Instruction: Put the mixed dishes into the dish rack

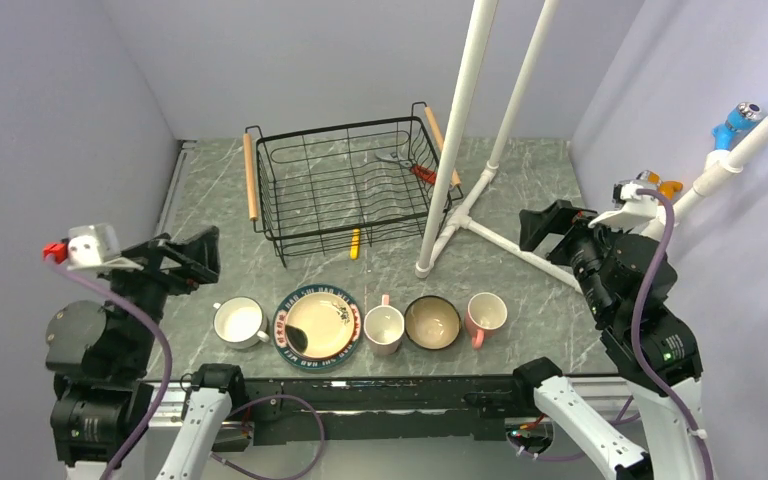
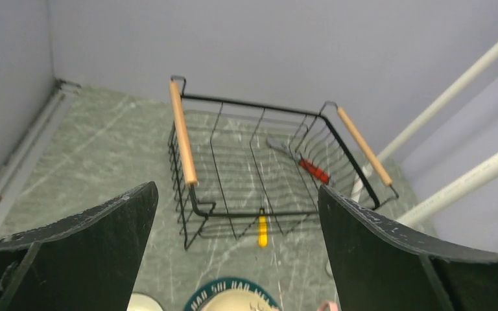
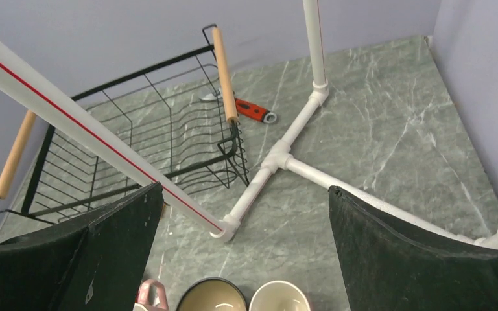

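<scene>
The black wire dish rack (image 1: pixel 345 185) with two wooden handles stands at the back, holding no dishes; it also shows in the left wrist view (image 2: pixel 259 162) and the right wrist view (image 3: pixel 136 149). A row sits near the front edge: white handled cup (image 1: pixel 239 322), big plate with dark patterned rim (image 1: pixel 318 326), pink mug (image 1: pixel 384 329), tan-inside dark-blue bowl (image 1: pixel 432 322), second pink mug (image 1: pixel 485 315). No cream dish with orange-red underside shows. My left gripper (image 1: pixel 192 256) and right gripper (image 1: pixel 548 224) hover high at the sides, both open and empty.
A white pipe frame (image 1: pixel 460 215) stands right of the rack, its base across the table. A yellow-handled tool (image 1: pixel 355 243) lies at the rack's front edge. A red-handled tool (image 1: pixel 422 172) lies by the rack's right end. Grey walls close in on three sides.
</scene>
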